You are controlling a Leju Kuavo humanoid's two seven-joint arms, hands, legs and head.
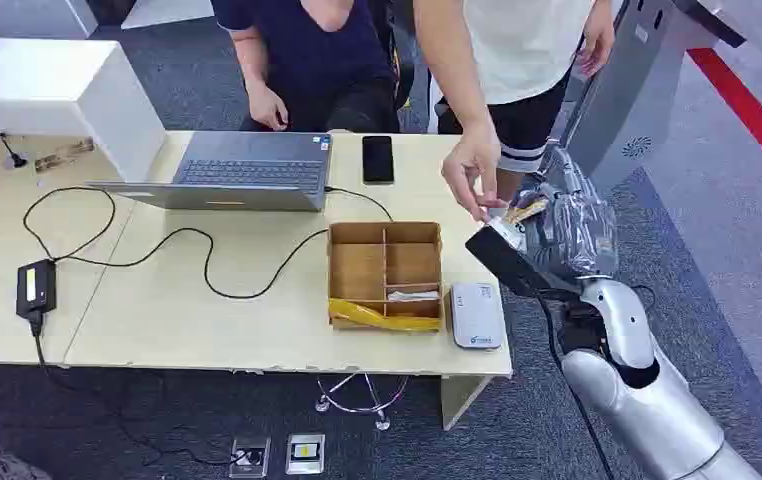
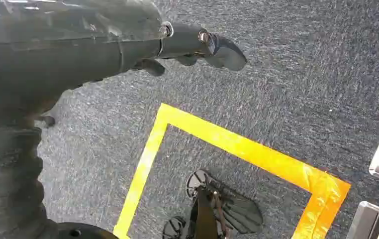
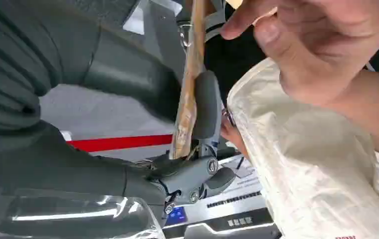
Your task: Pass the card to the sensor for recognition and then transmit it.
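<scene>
While I watched the head view, the right hand (image 1: 547, 235), wrapped in clear plastic, was raised past the right end of the surface (image 1: 207, 300) and held the card (image 1: 525, 211), a thin tan strip sticking out toward a person's hand (image 1: 474, 170). That person, in a white shirt, reached down with fingertips at or just beside the card's end; I could not tell whether they touched it. A second person in dark clothes sat behind the open laptop (image 1: 242, 172). A dark phone (image 1: 378, 158) lay beside the laptop. Nearer me sat a brown divided box (image 1: 385, 272) with a yellow item in its front compartment, and just right of it the white card sensor (image 1: 477, 315). A black power brick (image 1: 36, 285) lay at the left, its cable looping across the surface to the laptop.

From the left wrist view, the left hand (image 2: 187, 50) hung over grey carpet (image 2: 302, 89) marked with yellow tape (image 2: 247, 149); its dark fingers held nothing, and I could not tell how far apart they were.

From the right wrist view, the card (image 3: 190, 89) stood edge-on, pinched between the thick grey thumb (image 3: 133, 82) and a grey finger (image 3: 206, 104). The person's hand (image 3: 317, 45) hovered close beyond the card's far end.
</scene>
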